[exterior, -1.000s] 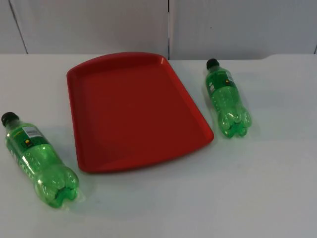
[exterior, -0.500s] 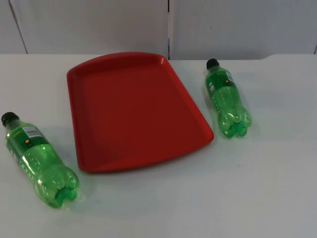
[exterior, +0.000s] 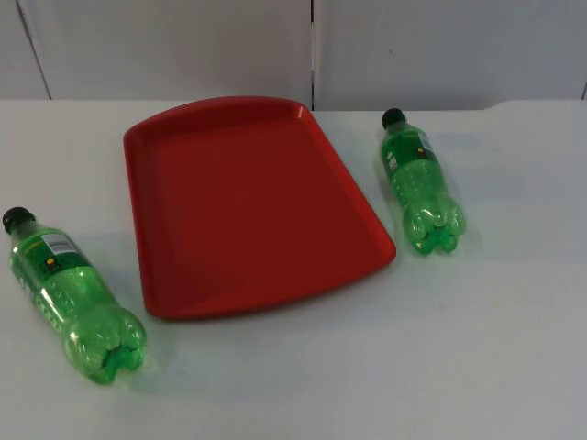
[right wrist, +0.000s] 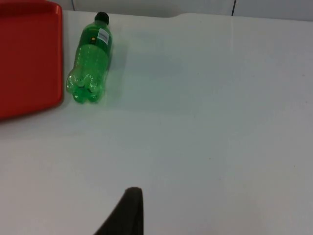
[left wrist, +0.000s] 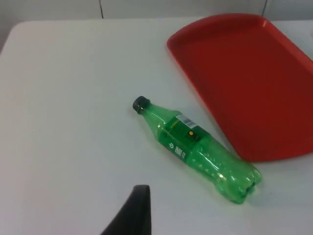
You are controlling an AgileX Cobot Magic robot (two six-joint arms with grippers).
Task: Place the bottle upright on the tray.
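A red tray (exterior: 139, 156) lies in the middle of the white table with nothing on it. One green bottle with a black cap (exterior: 69, 293) lies on its side left of the tray, cap toward the wall. A second green bottle (exterior: 420, 183) lies on its side right of the tray, cap also toward the wall. My left gripper (left wrist: 134, 210) is moving well back from the left bottle (left wrist: 195, 147) and the tray (left wrist: 244, 73). My right gripper (right wrist: 127, 210) waits far from the right bottle (right wrist: 90, 58), with the tray's edge (right wrist: 24, 58) beside that bottle.
The grey partition wall (exterior: 183, 46) closes the table's far side, just behind the tray. Bare white table top (exterior: 367, 367) stretches in front of the tray and to the right of the right bottle.
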